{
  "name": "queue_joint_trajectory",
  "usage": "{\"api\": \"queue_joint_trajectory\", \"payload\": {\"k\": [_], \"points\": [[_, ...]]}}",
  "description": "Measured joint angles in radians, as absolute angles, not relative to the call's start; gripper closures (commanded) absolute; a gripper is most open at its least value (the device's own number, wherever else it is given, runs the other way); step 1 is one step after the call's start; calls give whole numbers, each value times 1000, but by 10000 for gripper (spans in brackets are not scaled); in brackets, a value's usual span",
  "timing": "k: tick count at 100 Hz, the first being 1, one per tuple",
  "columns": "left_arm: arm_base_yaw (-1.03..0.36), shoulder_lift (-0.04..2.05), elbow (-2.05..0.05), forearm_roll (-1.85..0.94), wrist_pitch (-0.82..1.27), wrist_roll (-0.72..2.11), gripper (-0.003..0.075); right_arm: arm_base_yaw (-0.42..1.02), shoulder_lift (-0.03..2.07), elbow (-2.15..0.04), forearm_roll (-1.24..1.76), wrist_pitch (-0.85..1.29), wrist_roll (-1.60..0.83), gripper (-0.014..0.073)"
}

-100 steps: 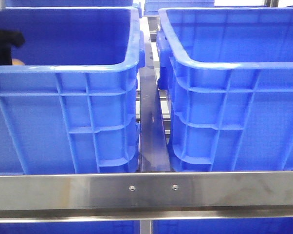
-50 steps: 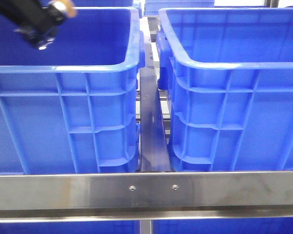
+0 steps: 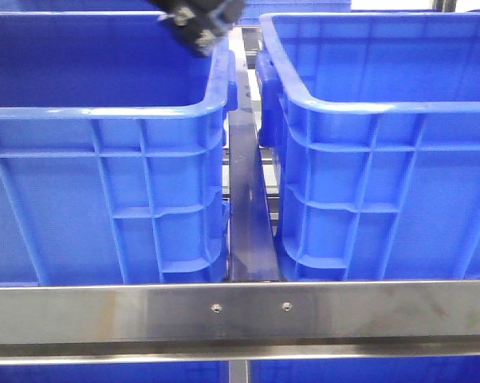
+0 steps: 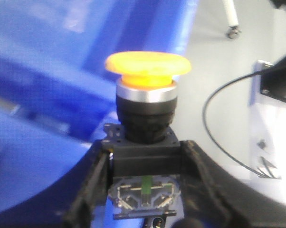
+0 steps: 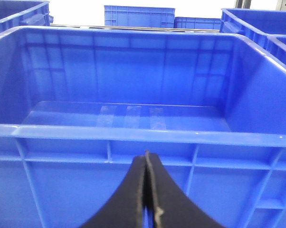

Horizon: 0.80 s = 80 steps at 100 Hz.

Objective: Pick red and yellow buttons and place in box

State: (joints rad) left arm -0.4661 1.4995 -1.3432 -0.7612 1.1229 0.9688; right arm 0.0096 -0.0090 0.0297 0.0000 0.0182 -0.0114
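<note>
Two blue crates sit side by side behind a steel rail, a metal strip running between them. The right crate looks like the box to fill; in the right wrist view its floor shows no buttons. The left crate seems to be the source bin, which would explain why the left arm is up at its inner corner, next to the gap between the crates.

The left gripper is only partly in the front view, high above the left crate's rim. In its wrist view the fingers pinch the black base of the yellow button, cap pointing away from the camera (gripping the square base probably keeps the domed cap from slipping). The button is in the air, not yet over the box.

The right gripper is pressed together with nothing in it, parked facing the box's near wall, likely just waiting. No red button in view.
</note>
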Motion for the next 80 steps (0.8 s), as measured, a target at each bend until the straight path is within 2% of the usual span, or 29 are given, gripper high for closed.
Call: {"api": "queue_joint_trajectory", "payload": {"k": [17, 33, 51, 64, 71, 80], "points": [[-535, 1499, -1343, -763, 1125, 969, 715, 10, -9, 30, 0, 18, -11, 658], [-545, 1499, -1343, -771, 1130, 969, 715, 14, -9, 27, 0, 32, -11, 658], [-545, 1499, -1343, -775, 1140, 971, 715, 58, 6, -101, 22, 231, -11, 658], [-545, 1499, -1344, -776, 1142, 971, 715, 92, 114, -230, 71, 372, -11, 641], [-545, 1499, -1344, -776, 1143, 971, 715, 104, 198, -295, 90, 438, -11, 548], [-545, 1499, -1344, -778, 1143, 971, 715, 111, 295, -372, 133, 503, -11, 316]]}}
